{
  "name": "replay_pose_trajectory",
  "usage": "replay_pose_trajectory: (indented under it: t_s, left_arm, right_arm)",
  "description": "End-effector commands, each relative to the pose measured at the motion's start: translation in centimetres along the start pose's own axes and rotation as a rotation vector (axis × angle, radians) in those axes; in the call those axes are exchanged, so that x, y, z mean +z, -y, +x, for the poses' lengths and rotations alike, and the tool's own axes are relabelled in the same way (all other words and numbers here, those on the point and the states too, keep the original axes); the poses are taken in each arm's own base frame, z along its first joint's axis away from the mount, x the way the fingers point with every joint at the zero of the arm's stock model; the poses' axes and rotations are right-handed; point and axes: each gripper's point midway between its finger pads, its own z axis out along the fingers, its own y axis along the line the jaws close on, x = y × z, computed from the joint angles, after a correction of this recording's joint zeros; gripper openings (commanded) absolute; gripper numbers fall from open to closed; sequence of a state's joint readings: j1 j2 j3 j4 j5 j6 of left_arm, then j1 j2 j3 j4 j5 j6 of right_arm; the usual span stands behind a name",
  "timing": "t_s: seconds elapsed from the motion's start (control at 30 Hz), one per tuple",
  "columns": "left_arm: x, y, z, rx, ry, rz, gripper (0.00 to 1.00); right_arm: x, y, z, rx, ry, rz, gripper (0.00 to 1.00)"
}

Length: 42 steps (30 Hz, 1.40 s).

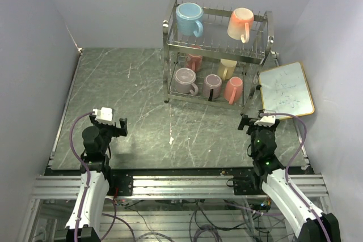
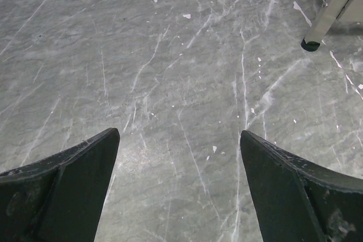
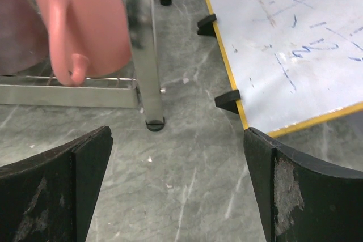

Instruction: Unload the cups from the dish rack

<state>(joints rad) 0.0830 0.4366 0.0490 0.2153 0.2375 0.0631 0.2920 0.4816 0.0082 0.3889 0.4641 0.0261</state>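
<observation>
Our left pincer and right pincer hang released; reaching for the salmon mug at eleven o'clock, we could clip the rack post.

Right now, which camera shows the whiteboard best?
Top external: the whole whiteboard shows, right of the dish rack. The right wrist view catches only one yellow-framed corner with two black clips, close up. The left wrist view shows none of it, only table and a rack foot.
</observation>
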Motion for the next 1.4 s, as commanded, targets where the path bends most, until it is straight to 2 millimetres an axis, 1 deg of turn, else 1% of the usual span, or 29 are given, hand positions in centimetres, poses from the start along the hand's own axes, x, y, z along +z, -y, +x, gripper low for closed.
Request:
replay_pose_trajectory:
  t_s: [0.0, 0.07, 0.13, 0.17, 0.2, 0.23, 0.3, 0.33, 0.4, 0.43, 0.5, 0.53, 0.6, 0.67, 0.77, 0.83, 0.9, 0.97, 1.0, 1.07, 1.13, 1.17, 1.3, 1.37]
  left_arm:
    - [0.0, -0.3, -2.9, -0.005, 0.029, -0.006, 0.99]
    - [0.0, -0.1, -4.6, 0.003, 0.006, 0.022, 0.99]
    - [0.2, 0.3, -6.0, 0.041, -0.026, 0.071, 0.99]
    - [0.5, 0.2, -6.6, 0.027, -0.046, 0.07, 0.99]
    - [0.7, -0.1, -7.2, 0.015, -0.067, 0.063, 0.99]
    - [1.0, -0.2, -7.7, 0.01, -0.092, 0.065, 0.99]
    - [1.5, -0.3, -8.3, -0.007, -0.153, 0.08, 0.99]
    - [1.7, -0.3, -8.7, -0.016, -0.184, 0.09, 0.99]
    - [2.3, -0.3, -9.3, -0.035, -0.245, 0.107, 0.99]
    - [2.7, -0.4, -9.6, -0.042, -0.274, 0.111, 0.99]
    - [3.3, -0.8, -10.2, -0.047, -0.322, 0.107, 1.0]
    - [3.6, -1.1, -10.3, -0.048, -0.345, 0.1, 0.98]
    - [4.1, -1.8, -10.7, -0.047, -0.375, 0.074, 0.94]
    - [4.3, -2.4, -11.0, -0.05, -0.379, 0.045, 0.93]
    - [4.1, -2.6, -10.9, -0.052, -0.371, 0.032, 0.93]
    - [4.0, -2.6, -10.7, -0.057, -0.371, 0.031, 0.93]
    - [3.8, -2.6, -10.6, -0.059, -0.377, 0.025, 0.93]
    - [3.6, -2.6, -10.4, -0.06, -0.391, 0.023, 0.93]
    - [3.5, -2.7, -10.4, -0.058, -0.395, 0.018, 0.93]
    - [3.3, -2.9, -10.2, -0.058, -0.403, 0.002, 0.93]
    - [3.0, -3.1, -10.1, -0.05, -0.418, -0.002, 0.93]
    - [2.9, -3.0, -10.2, -0.047, -0.418, 0.001, 0.93]
    - [2.6, -2.7, -10.8, -0.048, -0.403, 0.015, 0.94]
    - [2.5, -2.5, -11.0, -0.049, -0.407, 0.03, 0.93]
  right_arm:
    - [-0.4, 1.7, 1.2, 0.001, -0.056, 0.091, 1.0]
    - [-0.3, 1.9, -0.9, 0.023, -0.068, 0.118, 1.0]
    - [-1.2, 4.4, -1.2, 0.209, -0.135, 0.33, 1.0]
    - [-1.6, 5.3, -1.9, 0.319, -0.133, 0.426, 1.0]
    - [-1.9, 5.9, -2.9, 0.397, -0.124, 0.487, 1.0]
    - [-1.8, 6.0, -4.0, 0.423, -0.116, 0.504, 1.0]
    - [-1.0, 5.4, -6.8, 0.395, -0.089, 0.456, 1.0]
    - [-0.6, 5.0, -7.3, 0.442, -0.077, 0.45, 1.0]
    - [-0.1, 4.3, -7.2, 0.582, -0.078, 0.468, 1.0]
    - [0.4, 3.2, -7.3, 0.588, -0.102, 0.418, 1.0]
    - [1.5, 0.0, -8.3, 0.551, -0.13, 0.229, 1.0]
    - [1.9, -1.8, -9.0, 0.538, -0.131, 0.119, 1.0]
    - [2.2, -5.4, -10.2, 0.508, -0.108, -0.1, 1.0]
    - [2.2, -8.2, -10.6, 0.503, -0.109, -0.245, 1.0]
    - [2.0, -11.9, -10.0, 0.415, -0.15, -0.337, 1.0]
    - [1.1, -15.2, -9.8, 0.304, -0.156, -0.385, 1.0]
    - [0.6, -17.8, -9.4, 0.224, -0.168, -0.422, 1.0]
    - [0.6, -20.3, -8.9, 0.164, -0.189, -0.485, 0.98]
    - [0.7, -21.4, -8.4, 0.132, -0.208, -0.512, 0.97]
    - [1.2, -23.3, -7.5, 0.077, -0.241, -0.563, 0.96]
    - [1.7, -25.2, -7.6, 0.022, -0.248, -0.622, 0.95]
    - [2.1, -25.9, -6.8, -0.012, -0.267, -0.637, 0.95]
    - [3.8, -27.4, -5.8, -0.108, -0.289, -0.665, 0.94]
    - [4.8, -27.5, -5.1, -0.107, -0.303, -0.663, 0.93]
